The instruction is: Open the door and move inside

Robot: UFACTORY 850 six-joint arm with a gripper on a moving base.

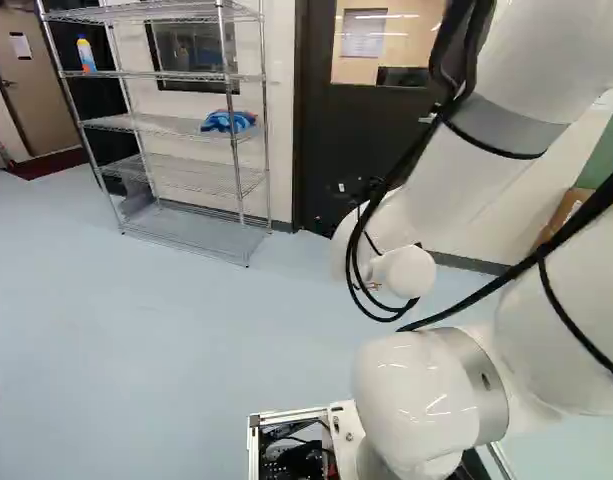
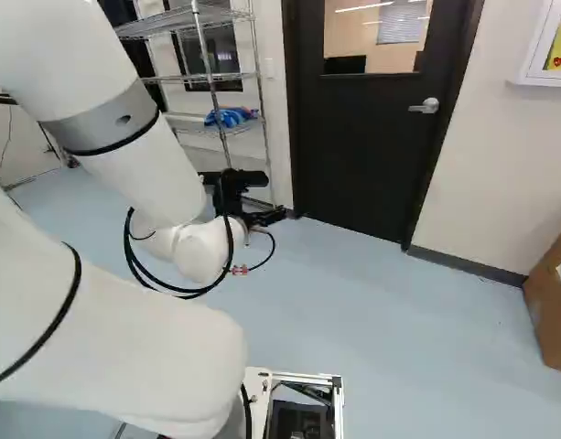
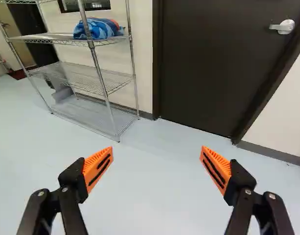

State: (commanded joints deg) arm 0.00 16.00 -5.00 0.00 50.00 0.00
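My gripper (image 2: 253,197) is held out ahead of the arm in the right base view, short of the dark door. In the wrist view the gripper (image 3: 157,155) stands open, its orange pads wide apart with only floor seen between them. The dark door (image 2: 358,137) is closed in its frame and has a window in its upper part. A silver lever handle (image 2: 425,106) sits near the door's edge, on the side by the wall cabinet. The same handle (image 3: 283,26) shows in the wrist view, well ahead of the fingers and apart from them.
A wire shelf rack (image 1: 176,175) holding a blue cloth bundle (image 1: 228,121) and a spray bottle (image 1: 86,53) stands beside the door. A cardboard box (image 2: 551,302) is by the wall on the door's other side. A white wall cabinet (image 2: 527,73) hangs above it.
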